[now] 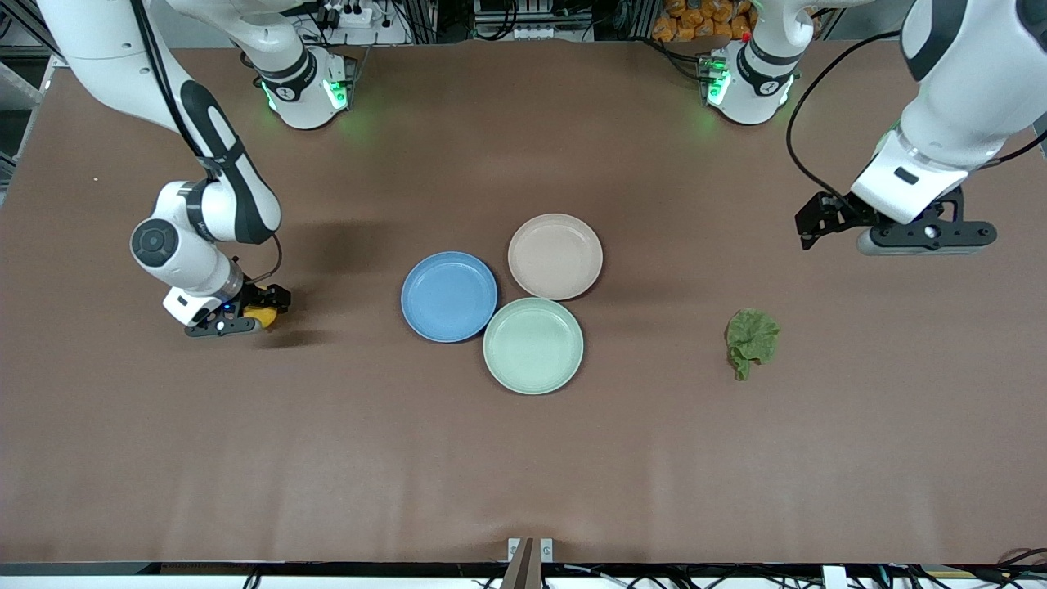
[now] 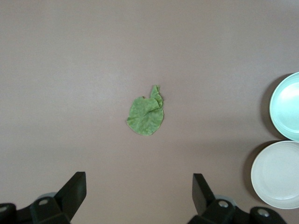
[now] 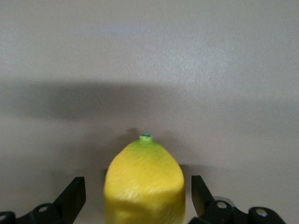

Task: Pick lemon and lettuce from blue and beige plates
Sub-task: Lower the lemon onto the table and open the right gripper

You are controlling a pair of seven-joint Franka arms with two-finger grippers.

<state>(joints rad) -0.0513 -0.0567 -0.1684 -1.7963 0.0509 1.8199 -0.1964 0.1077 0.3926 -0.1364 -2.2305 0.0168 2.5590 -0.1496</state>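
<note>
The lemon (image 1: 263, 315) (image 3: 144, 186) rests on the brown table toward the right arm's end, apart from the plates. My right gripper (image 1: 252, 321) (image 3: 138, 187) is low around it, open, with a gap between each finger and the rind. The lettuce (image 1: 752, 337) (image 2: 146, 115) lies crumpled on the table toward the left arm's end. My left gripper (image 1: 924, 236) (image 2: 139, 184) hangs open and empty above the table beside the lettuce. The blue plate (image 1: 448, 295) and the beige plate (image 1: 554, 255) (image 2: 278, 175) sit bare at the table's middle.
A mint-green plate (image 1: 532, 344) (image 2: 287, 107) touches the blue and beige plates, nearer to the front camera than both. The two arm bases (image 1: 307, 90) (image 1: 748, 82) stand along the table's back edge.
</note>
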